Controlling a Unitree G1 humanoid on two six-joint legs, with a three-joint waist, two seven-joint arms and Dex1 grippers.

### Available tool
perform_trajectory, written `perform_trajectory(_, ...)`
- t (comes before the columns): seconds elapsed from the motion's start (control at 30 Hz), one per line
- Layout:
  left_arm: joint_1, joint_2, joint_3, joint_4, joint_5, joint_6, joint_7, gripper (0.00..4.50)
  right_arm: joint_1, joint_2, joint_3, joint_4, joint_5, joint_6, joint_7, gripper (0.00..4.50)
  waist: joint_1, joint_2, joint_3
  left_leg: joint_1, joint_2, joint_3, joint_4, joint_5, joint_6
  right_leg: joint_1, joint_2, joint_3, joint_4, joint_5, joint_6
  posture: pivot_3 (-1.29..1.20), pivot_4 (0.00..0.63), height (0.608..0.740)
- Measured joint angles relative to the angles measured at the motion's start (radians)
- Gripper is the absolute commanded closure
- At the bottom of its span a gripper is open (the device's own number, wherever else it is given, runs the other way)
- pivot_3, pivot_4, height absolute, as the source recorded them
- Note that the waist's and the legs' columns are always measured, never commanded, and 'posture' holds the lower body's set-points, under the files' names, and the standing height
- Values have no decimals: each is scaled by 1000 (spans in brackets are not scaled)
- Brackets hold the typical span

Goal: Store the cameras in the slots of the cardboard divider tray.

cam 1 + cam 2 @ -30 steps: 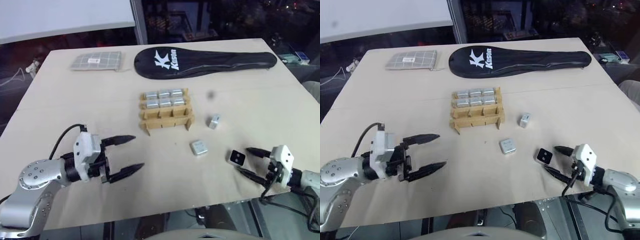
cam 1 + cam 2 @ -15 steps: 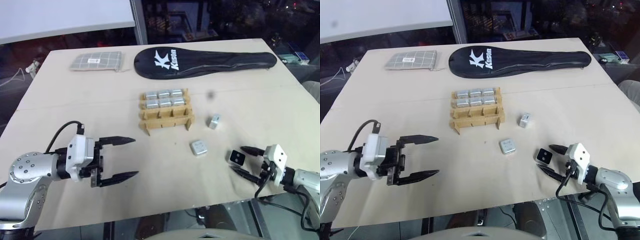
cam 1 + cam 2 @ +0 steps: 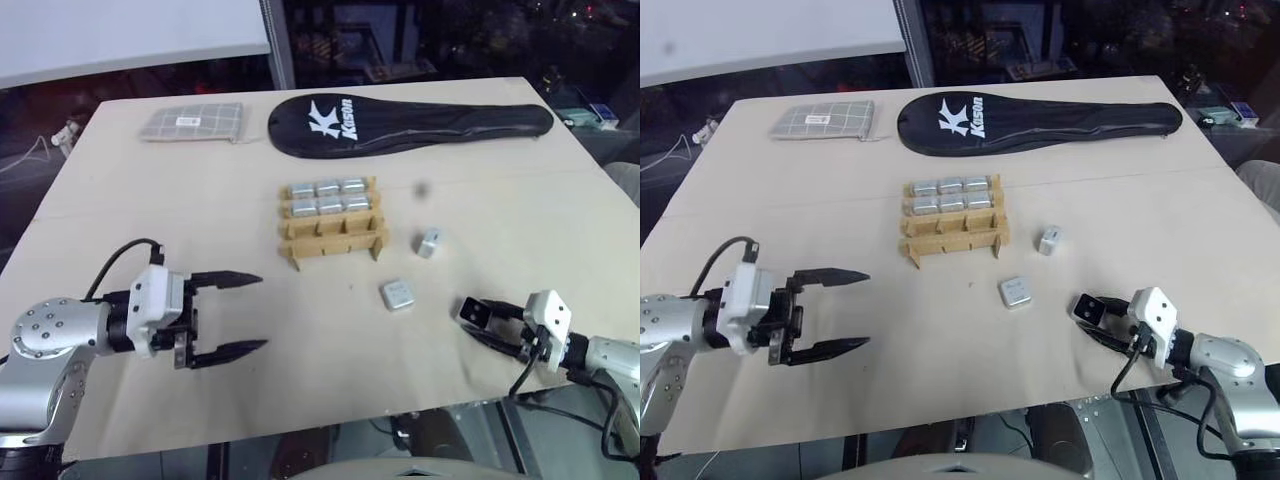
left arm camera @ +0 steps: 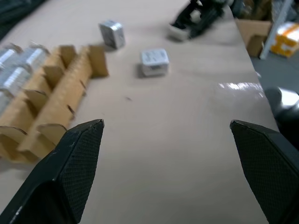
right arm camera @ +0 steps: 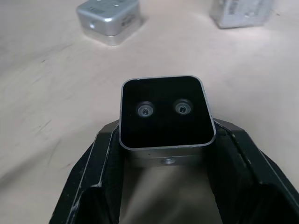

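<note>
Right gripper (image 5: 164, 154) is clamped on a camera (image 5: 163, 111), one black finger on each side wall, black face up; the side grip presumably leaves the body free to drop into a slot. Landmark: the cardboard divider tray (image 3: 335, 240). The held camera sits well to the tray's near right, close to the table (image 3: 200, 200) edge nearest the robot. Two more cameras lie loose between it and the tray: one flat (image 3: 398, 294) just off the tray's near-right corner, one tilted (image 3: 429, 242) beside the tray's right end. The two far rows look filled with silver blocks; the near row looks empty, so three slots likely remain. Left gripper (image 3: 232, 315) is spread wide, holding nothing, to the tray's near left, moving and turning. The right wrist view shows two small lenses on the black face, too small to tell from the head views. The head views alone show the whole racket cover (image 3: 410, 122) and checked pouch (image 3: 192, 122) beyond the tray.
</note>
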Motion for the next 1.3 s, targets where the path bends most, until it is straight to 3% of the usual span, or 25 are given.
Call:
perform_trajectory(0.23, -136, -46, -80, -82, -54, 156, 162, 0, -207, -26, 94, -84, -78, -57, 13, 2578, 0, -1, 0, -1, 0, -1, 0, 0, 0, 0, 1, 0, 0, 3, 4, 0, 150, 740)
perform_trajectory(0.43, -275, -155, -170, -140, -126, 391, 430, 0, -460, 32, 216, -60, -239, -285, -24, 2578, 2, -1, 0, -1, -1, -7, 0, 0, 0, 0, 0, -3, 0, 3, 4, 0, 150, 740)
perform_trajectory(0.53, -320, -219, -216, -151, -123, 427, 526, 0, -557, 102, 281, 9, -295, -379, -47, 2578, 2, -1, 1, -1, -2, -9, 0, 0, -1, 0, -1, -2, 0, 5, 0, 0, 150, 740)
perform_trajectory(0.73, -383, -258, -273, -158, -154, 521, 578, 0, -747, 225, 382, 129, -404, -532, -116, 2578, -1, -1, 1, -1, -3, -10, 0, 1, -1, 0, -1, -2, 1, 5, 0, 0, 150, 740)
perform_trajectory(1.2, -414, -259, -252, -158, -282, 694, 628, 0, -781, 256, 454, 266, -490, -679, -211, 2578, -1, -1, 1, -1, -4, -11, 0, 3, -5, 0, -1, -2, 2, 6, -1, 0, 150, 740)
perform_trajectory(1.3, -415, -255, -238, -158, -306, 704, 629, 889, -781, 252, 459, 282, -497, -693, -222, 2578, -1, -1, 1, -1, -4, -11, 0, 3, -5, 0, -1, -1, 2, 6, -1, 0, 150, 740)
